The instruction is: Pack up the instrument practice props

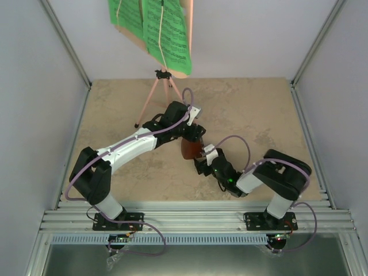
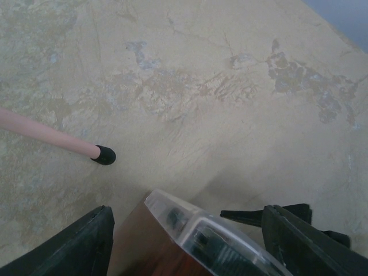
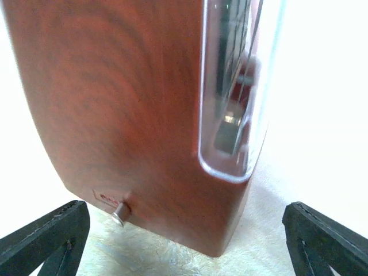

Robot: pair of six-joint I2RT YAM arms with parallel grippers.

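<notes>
Finding: the metronome [image 1: 190, 148] stands upright at mid-bench [image 1: 259, 109], between the two grippers. The left gripper [image 2: 190, 247] straddles its top with jaws spread and a gap showing on one side. The right gripper [image 3: 184, 241] faces its base, jaws wide and clear of it.

Recommendation: close one gripper squarely on the flat wooden sides, avoiding the clear front cover and the small metal stub.

Condition: tapered reddish-brown wood, smooth. The pink music stand [image 1: 152, 98] stands close behind, carrying the green pages [image 1: 167, 34].

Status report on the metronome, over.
Right gripper: jaws open, clear either side of metronome. Left gripper: jaws straddle its top, grip unclear. Pink stand leg nearby, not touching.
</notes>
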